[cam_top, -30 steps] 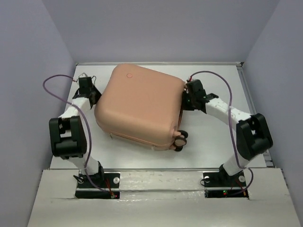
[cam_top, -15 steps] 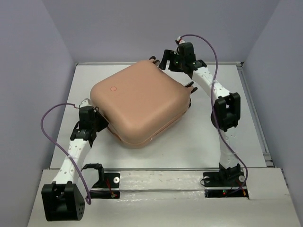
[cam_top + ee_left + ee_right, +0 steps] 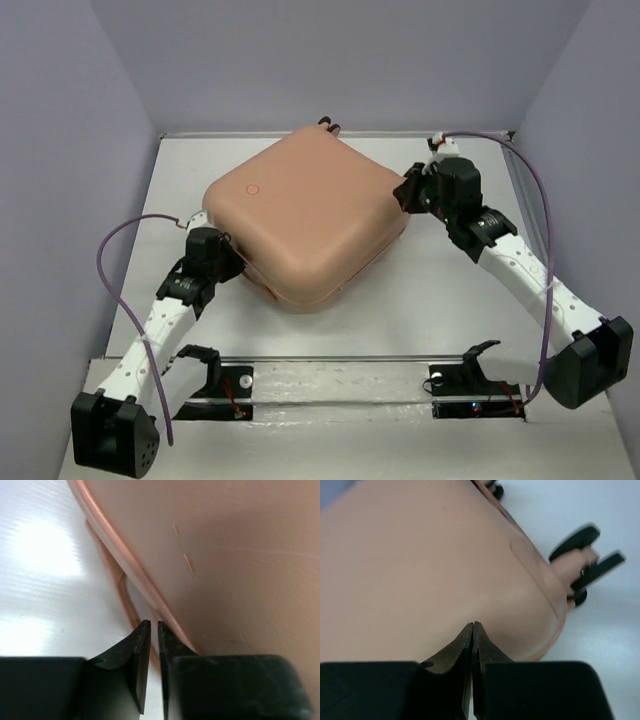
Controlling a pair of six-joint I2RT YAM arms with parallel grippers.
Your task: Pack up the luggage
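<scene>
The luggage is a closed peach-pink hard shell lying flat and turned diagonally on the white table, with two caster wheels poking out at its far edge. My left gripper is at its near-left side, its tips right by the seam rim. Its jaws are almost together, leaving a thin slit with nothing visible in it. My right gripper is shut, tips in the air by the shell's right corner. In the right wrist view, black-and-pink wheels stick out past that corner.
A white table is boxed in by lilac walls at the left, back and right. A thin pink strap or handle runs under the shell's rim. Purple cables loop off both arms, whose bases stand on the near ledge.
The luggage has turned and now lies diagonally, wheels to the back. My right arm came from the far edge down to the right corner. My left gripper stays at the near-left rim.
</scene>
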